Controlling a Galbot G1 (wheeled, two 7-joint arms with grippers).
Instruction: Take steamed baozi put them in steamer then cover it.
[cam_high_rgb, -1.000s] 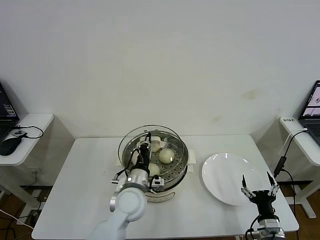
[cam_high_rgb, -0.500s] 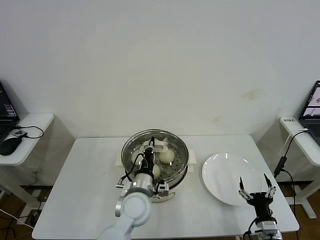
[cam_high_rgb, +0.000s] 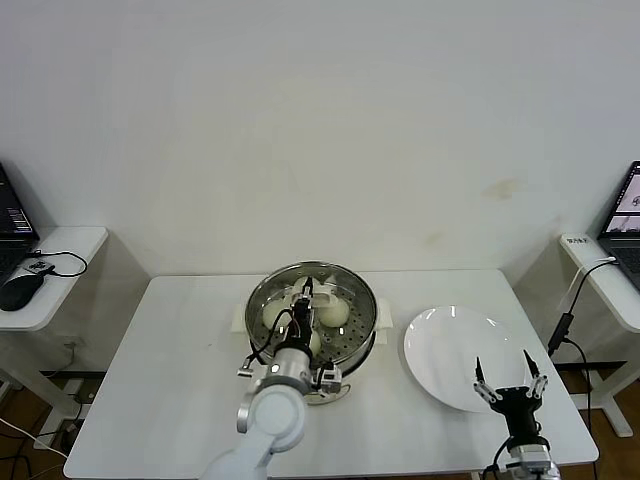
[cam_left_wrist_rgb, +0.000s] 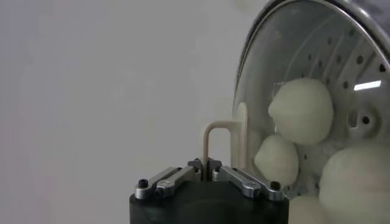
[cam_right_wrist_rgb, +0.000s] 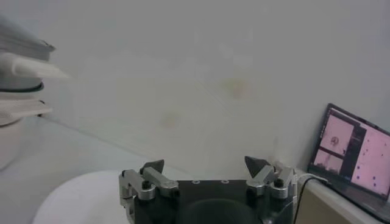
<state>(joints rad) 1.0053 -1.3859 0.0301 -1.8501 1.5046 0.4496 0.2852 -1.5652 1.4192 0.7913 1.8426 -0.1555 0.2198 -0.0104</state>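
Note:
The steamer (cam_high_rgb: 366, 302) stands at mid-table with several cream-white baozi (cam_high_rgb: 336, 312) on its perforated tray. The clear glass cover (cam_high_rgb: 338, 284) sits over the pot. My left gripper (cam_high_rgb: 304, 297) is above it, shut on the cover's white handle. In the left wrist view the jaws of the left gripper (cam_left_wrist_rgb: 206, 163) pinch that thin white handle (cam_left_wrist_rgb: 219, 126), and the baozi (cam_left_wrist_rgb: 301, 111) show through the cover (cam_left_wrist_rgb: 256, 85). My right gripper (cam_high_rgb: 510, 366) hovers open over the near edge of the white plate (cam_high_rgb: 450, 335). Nothing is between the jaws of the right gripper (cam_right_wrist_rgb: 207, 165).
A side table (cam_high_rgb: 60, 245) at the left carries a mouse and cable. A second one at the right holds a laptop (cam_right_wrist_rgb: 356, 155), with a cable (cam_high_rgb: 562, 325) hanging beside the table. The steamer's white side handle (cam_right_wrist_rgb: 30, 70) shows in the right wrist view.
The cover, tilted and offset to the left a second ago, has moved right and come level over the steamer, still held by my left gripper. My right gripper drifted slightly left and nearer.

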